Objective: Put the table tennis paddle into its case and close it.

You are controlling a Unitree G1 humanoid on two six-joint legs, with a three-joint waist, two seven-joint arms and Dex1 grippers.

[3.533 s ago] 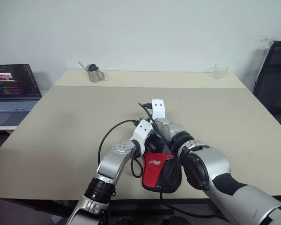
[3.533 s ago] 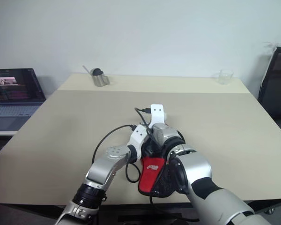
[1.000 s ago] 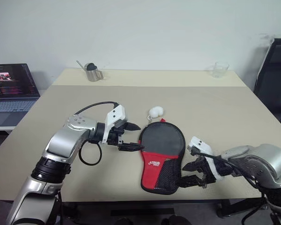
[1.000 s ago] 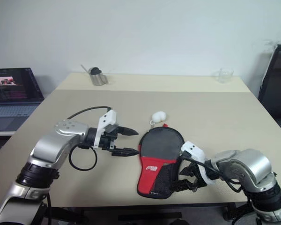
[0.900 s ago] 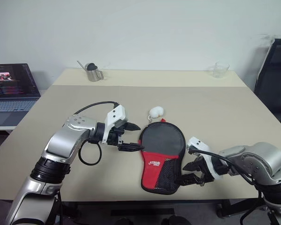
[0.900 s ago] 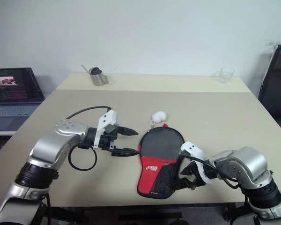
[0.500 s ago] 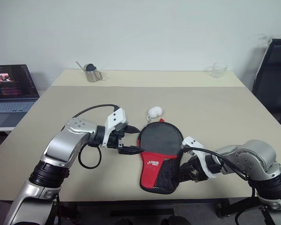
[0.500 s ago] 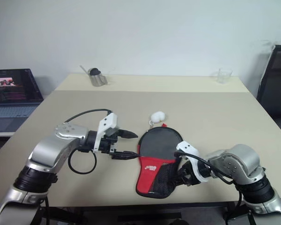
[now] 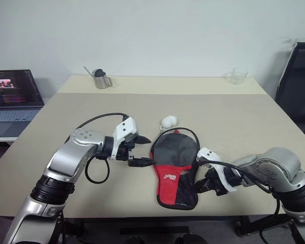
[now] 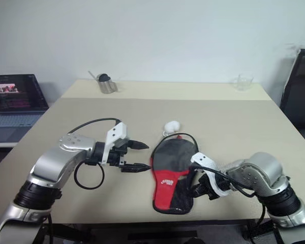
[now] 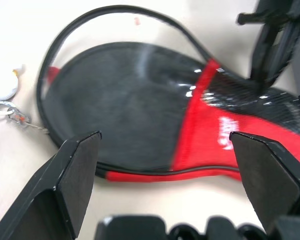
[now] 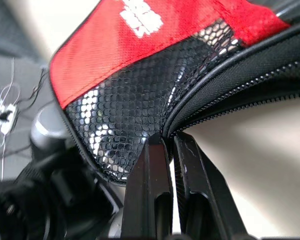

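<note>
The case [image 9: 174, 175], a black pouch with a red panel and a mesh pocket, lies near the table's front edge, its right side raised. Around its round head the black zipper rim [image 11: 115, 11] gapes. A dark grey round face [image 9: 175, 150] shows there; I cannot tell whether that is the table tennis paddle's rubber or fabric, and no handle shows. My right gripper [image 12: 169, 142] is shut on the case's right edge beside the mesh. Just left of the case's head, my left gripper [image 9: 148, 151] is open and holds nothing.
A small white ball [image 9: 168, 121] on a chain lies just beyond the case's head. A metal cup [image 9: 101, 79] and a clear glass [image 9: 238, 76] stand at the table's far edge. A laptop [image 9: 12, 96] sits off to the left, a black chair [image 9: 297, 86] to the right.
My right gripper has closed on the case's right edge and raised it, so the case looks narrower and its rim gapes at the head. The left gripper has moved up and aside, still open.
</note>
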